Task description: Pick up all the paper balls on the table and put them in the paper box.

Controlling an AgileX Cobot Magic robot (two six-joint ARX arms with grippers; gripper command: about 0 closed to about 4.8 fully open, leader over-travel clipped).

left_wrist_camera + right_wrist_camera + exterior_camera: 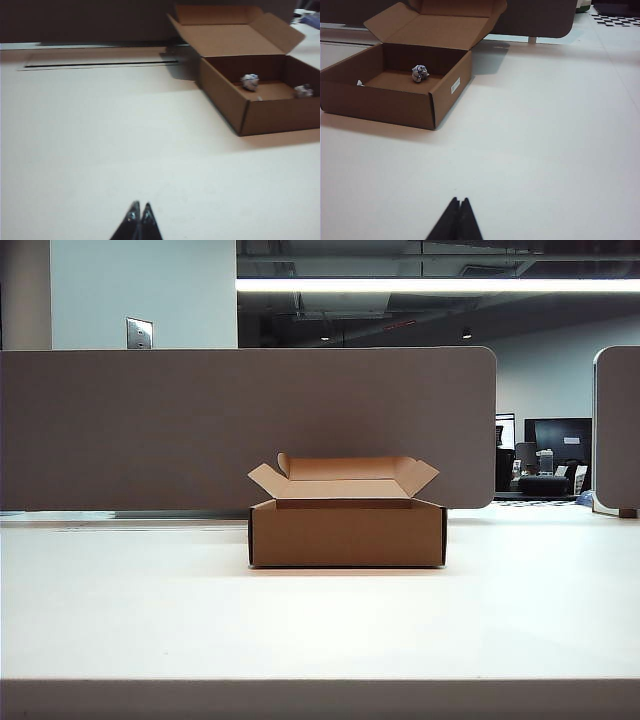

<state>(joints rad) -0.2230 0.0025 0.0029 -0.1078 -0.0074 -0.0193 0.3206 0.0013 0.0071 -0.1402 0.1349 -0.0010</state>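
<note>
The brown paper box [346, 532] stands open on the white table [320, 620], its flaps raised. In the left wrist view two paper balls [250, 82] [303, 91] lie on the floor of the paper box [235, 107]. The right wrist view shows one paper ball [420, 73] inside the paper box [380, 104] and a white scrap of another [360, 83] behind the near wall. My left gripper [139, 206] is shut and empty, well back from the box. My right gripper [459, 200] is also shut and empty, far from the box. Neither gripper appears in the exterior view.
A grey-brown partition panel [250, 425] runs behind the box. A dark slot [100, 64] lies in the table near the partition. Bare tabletop [545, 140] spreads around the box on both sides.
</note>
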